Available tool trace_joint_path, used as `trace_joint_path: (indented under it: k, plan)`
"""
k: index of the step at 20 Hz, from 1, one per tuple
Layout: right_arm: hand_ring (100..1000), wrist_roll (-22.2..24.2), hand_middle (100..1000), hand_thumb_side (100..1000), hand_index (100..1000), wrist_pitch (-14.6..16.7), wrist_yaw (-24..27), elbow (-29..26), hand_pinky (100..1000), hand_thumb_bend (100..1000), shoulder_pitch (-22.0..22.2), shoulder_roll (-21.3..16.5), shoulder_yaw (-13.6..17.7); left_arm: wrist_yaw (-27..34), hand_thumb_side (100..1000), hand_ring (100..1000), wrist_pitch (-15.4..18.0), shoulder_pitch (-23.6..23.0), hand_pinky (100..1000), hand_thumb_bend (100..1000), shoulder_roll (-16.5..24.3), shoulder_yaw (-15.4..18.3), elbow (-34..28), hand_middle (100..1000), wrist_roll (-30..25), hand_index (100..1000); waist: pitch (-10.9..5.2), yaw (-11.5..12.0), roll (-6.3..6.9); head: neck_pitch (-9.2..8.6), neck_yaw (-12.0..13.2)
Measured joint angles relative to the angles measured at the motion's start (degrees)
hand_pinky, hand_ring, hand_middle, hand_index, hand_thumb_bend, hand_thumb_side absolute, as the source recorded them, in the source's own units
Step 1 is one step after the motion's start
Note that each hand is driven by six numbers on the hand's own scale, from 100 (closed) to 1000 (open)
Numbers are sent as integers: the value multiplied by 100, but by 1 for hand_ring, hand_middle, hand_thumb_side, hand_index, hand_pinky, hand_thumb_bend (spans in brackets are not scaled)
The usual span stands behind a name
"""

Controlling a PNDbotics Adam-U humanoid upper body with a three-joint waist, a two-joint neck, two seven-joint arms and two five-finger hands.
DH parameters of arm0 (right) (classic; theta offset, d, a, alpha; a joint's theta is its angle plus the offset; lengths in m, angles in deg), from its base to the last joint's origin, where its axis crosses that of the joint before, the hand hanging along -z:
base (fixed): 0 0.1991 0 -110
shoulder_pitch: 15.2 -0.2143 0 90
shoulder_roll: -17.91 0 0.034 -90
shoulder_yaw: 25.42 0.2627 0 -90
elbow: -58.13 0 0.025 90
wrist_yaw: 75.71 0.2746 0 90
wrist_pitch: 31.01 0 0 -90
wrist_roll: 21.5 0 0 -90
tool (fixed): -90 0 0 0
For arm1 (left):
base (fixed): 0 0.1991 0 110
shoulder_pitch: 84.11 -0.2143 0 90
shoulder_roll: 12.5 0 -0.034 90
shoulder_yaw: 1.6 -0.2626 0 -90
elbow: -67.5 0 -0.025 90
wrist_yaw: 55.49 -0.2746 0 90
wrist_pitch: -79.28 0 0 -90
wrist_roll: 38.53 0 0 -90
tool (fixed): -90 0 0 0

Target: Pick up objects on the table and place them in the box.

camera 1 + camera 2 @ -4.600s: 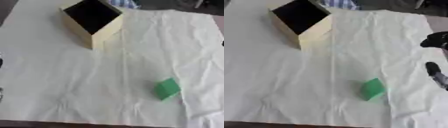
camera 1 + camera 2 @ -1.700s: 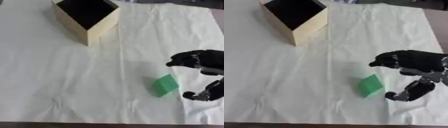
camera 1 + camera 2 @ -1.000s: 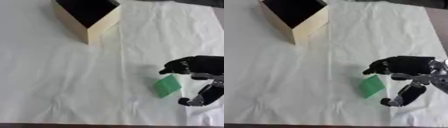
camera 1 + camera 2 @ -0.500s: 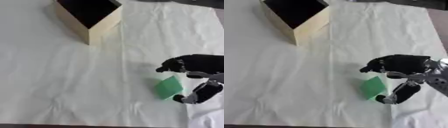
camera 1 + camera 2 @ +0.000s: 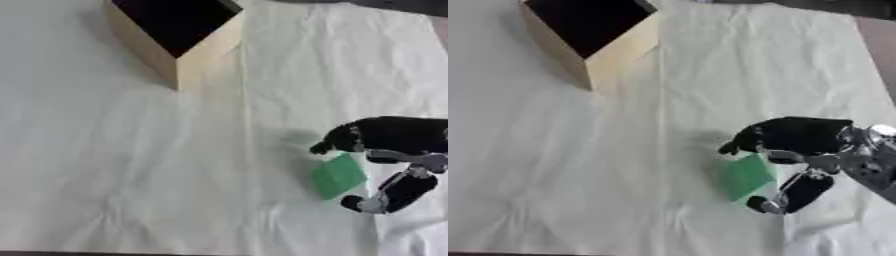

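The right hand [image 5: 798, 137] hung spread around the green block [image 5: 747, 177], fingers above, thumb below, not yet pinching. Grasping was underway; closing seemed next, with the box [image 5: 179, 37] far off.

Creased matt white cloth [image 5: 131, 165], matt pale box [image 5: 175, 37], smooth green block [image 5: 337, 176], black hand [image 5: 798, 137]
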Motion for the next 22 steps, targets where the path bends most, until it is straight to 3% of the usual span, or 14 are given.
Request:
trace_joint_path:
  k: [5, 7, 9, 11, 12, 13, 22]
  plan:
    - [778, -54, 524, 418, 720, -89, 166, 0, 784, 180, -5, 46, -3, 4, 678, 610, -15, -1, 612, 321, -1, -1, 0, 756, -16, 760, 1, 0, 0, 0, -1]
    - [755, -196, 494, 399, 689, -181, 224, 0, 769, 164, -27, 50, 4, 6, 679, 610, -22, -3, 612, 320, -2, -1, 0, 756, -24, 760, 1, -1, -1, 0, 0]
    - [711, -340, 469, 323, 660, -285, 250, 0, 737, 102, -30, 57, 12, 8, 679, 609, -29, -3, 612, 320, -4, -2, 0, 755, -34, 760, 1, -2, -4, 0, 0]
    - [682, -462, 461, 246, 651, -409, 283, 0, 714, 100, -25, 58, 14, 8, 679, 610, -27, -4, 612, 319, -5, -2, 0, 756, -45, 760, 1, -2, -5, 0, 0]
    - [653, -516, 445, 134, 632, -469, 296, 0, 688, 100, -17, 59, 14, 9, 679, 609, -27, -4, 612, 319, -6, -2, 0, 756, -51, 760, 1, -2, -6, 0, 0]
    - [643, -560, 437, 100, 623, -534, 305, 0, 679, 100, -3, 62, 14, 9, 680, 609, -28, -5, 612, 318, -8, -2, 0, 756, -55, 760, 1, -2, -6, 0, -1]
    - [620, -667, 398, 100, 594, -896, 655, 0, 656, 100, 14, 147, 56, 26, 679, 610, -39, -14, 613, 313, -52, -2, 0, 757, -81, 760, 1, -9, -20, 0, -3]
